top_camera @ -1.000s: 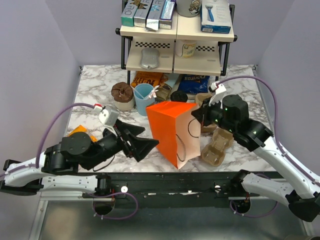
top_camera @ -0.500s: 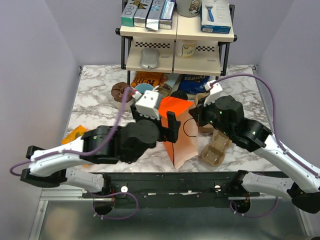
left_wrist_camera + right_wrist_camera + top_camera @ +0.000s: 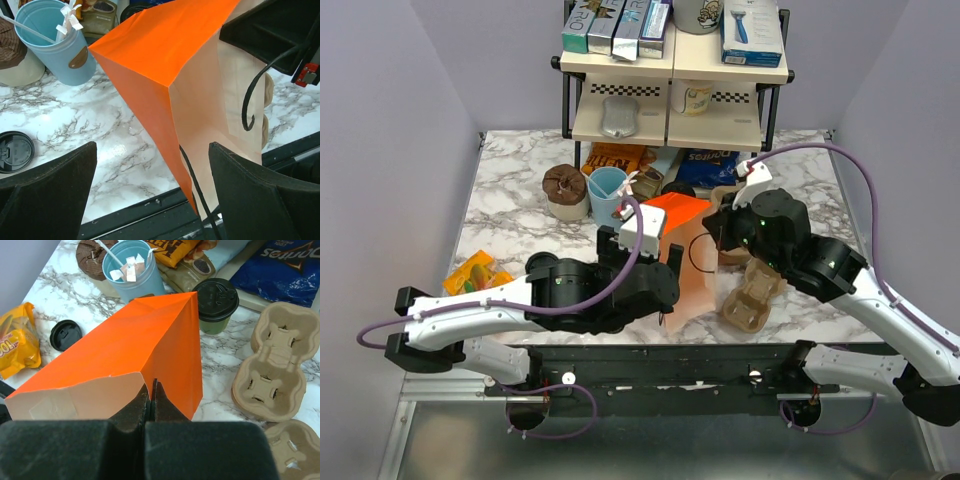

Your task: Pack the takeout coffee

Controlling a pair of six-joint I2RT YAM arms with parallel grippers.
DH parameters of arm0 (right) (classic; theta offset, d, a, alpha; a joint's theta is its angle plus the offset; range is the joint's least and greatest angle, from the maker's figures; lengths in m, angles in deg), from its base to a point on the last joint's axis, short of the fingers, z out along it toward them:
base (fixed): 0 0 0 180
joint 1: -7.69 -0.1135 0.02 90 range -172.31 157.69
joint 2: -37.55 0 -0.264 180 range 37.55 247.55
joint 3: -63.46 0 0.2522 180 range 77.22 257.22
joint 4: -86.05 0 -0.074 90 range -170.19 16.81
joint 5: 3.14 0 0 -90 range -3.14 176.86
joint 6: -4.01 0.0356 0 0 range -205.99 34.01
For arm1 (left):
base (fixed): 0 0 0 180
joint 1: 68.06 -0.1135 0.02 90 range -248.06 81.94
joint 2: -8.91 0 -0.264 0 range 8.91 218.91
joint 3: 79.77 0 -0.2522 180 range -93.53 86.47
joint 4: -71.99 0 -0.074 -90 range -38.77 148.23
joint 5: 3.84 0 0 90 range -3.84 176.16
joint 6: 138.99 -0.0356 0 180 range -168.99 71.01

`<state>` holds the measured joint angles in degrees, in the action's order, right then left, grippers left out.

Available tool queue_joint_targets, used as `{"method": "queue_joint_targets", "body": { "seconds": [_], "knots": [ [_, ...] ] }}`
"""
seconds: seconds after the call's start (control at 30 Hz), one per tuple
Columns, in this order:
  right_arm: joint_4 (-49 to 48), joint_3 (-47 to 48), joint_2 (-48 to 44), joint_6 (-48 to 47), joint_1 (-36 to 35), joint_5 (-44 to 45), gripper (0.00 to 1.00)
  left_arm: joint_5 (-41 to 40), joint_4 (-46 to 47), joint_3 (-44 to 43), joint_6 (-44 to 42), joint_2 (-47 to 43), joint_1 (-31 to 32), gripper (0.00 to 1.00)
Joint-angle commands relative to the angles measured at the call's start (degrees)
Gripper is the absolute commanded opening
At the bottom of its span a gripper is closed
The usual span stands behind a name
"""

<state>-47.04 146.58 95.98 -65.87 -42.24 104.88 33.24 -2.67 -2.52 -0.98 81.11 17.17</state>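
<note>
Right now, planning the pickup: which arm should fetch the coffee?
Probably left: left gripper open and empty; right gripper shut on the bag rim; coffee upright behind the bag.

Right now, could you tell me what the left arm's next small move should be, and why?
Probably ease the left gripper in and close on the bag's near edge: its jaws stand open facing it, the right gripper pinches the rim, and the coffee stands outside.
</note>
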Motion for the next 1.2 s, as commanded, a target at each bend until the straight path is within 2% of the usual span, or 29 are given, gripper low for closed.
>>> {"method": "queue_joint_targets", "body": {
  "seconds": [0.0, 0.13, 0.2, 0.37, 0.47, 0.5, 0.57, 0.6, 0.67, 0.7, 0.73, 0.83, 0.93, 0.97, 1.03, 1.07, 1.17],
  "knots": [
    [-1.50, -0.19, -0.69, 1.06, -0.61, -2.29, 0.01, 0.00, 1.66, 1.36, 1.21, 1.71, -1.38, 0.99],
    [-2.03, -1.68, -1.83, 2.11, -0.69, -1.50, 0.01, 7.64, 7.01, 6.87, 0.07, 0.05, -6.12, 0.98],
    [-2.21, -2.74, -2.36, 2.55, -0.69, -0.89, 0.01, 9.06, 10.10, 9.00, 0.15, -1.62, -7.36, 0.95],
    [-1.33, -3.79, -3.68, 3.87, -0.69, 0.53, 0.01, 10.11, 11.15, 14.19, 2.09, -4.18, -8.50, 0.77],
    [-2.38, -4.85, -3.86, 3.87, -0.69, -3.07, 0.02, 10.74, 11.51, 15.69, 2.44, -3.92, -9.47, 0.64],
    [-2.47, -5.11, -4.03, 3.79, -0.69, -4.56, 0.02, 10.74, 11.25, 15.69, 2.96, -3.65, -9.64, 0.55],
    [-2.56, -5.64, -4.21, 3.79, -0.69, -5.45, 0.03, 10.48, 11.07, 15.69, 3.06, -3.65, -9.73, 0.47],
    [-2.56, -5.90, -4.47, 3.61, -0.69, -5.97, 0.03, 10.04, 10.98, 15.60, 2.88, -3.74, -9.73, 0.37],
    [-2.47, -6.60, -4.99, 3.52, -0.69, -6.33, 0.05, 9.51, 10.20, 15.17, 2.88, -4.18, -9.73, 0.25],
    [-2.47, -6.87, -5.35, 3.44, -0.78, -6.94, 0.06, 9.16, 9.93, 15.08, 2.88, -4.44, -9.73, 0.10],
    [-2.65, -7.22, -6.13, 3.17, -0.69, -7.21, 0.08, 8.81, 9.58, 14.99, 3.14, -5.14, -9.73, 0.01],
    [-2.91, -8.28, -7.89, 1.34, -0.69, -8.96, 0.18, 9.24, 8.96, 14.90, 2.10, -6.72, -9.73, 0.00],
    [-4.05, -8.98, -9.04, -1.56, -0.69, -13.00, 0.48, 9.34, 8.70, 14.02, 0.07, -7.17, -9.65, 0.00],
    [-4.23, -8.90, -9.74, -2.53, -0.69, -14.49, 0.64, 9.42, 7.57, 12.89, -0.80, -6.99, -9.73, 0.00],
    [-5.10, -8.46, -10.53, -5.08, -0.69, -17.58, 0.78, 9.33, 6.07, 11.57, -1.07, -5.94, -9.73, 0.00],
    [-5.54, -8.37, -11.75, -5.87, -0.69, -19.50, 0.87, 9.42, 4.76, 10.43, -1.77, -5.50, -9.73, 0.00],
    [-5.90, -8.10, -14.39, -7.37, -0.69, -19.08, 1.00, 8.72, 1.33, 8.23, -1.78, -4.09, -9.73, 0.00]
  ]
}}
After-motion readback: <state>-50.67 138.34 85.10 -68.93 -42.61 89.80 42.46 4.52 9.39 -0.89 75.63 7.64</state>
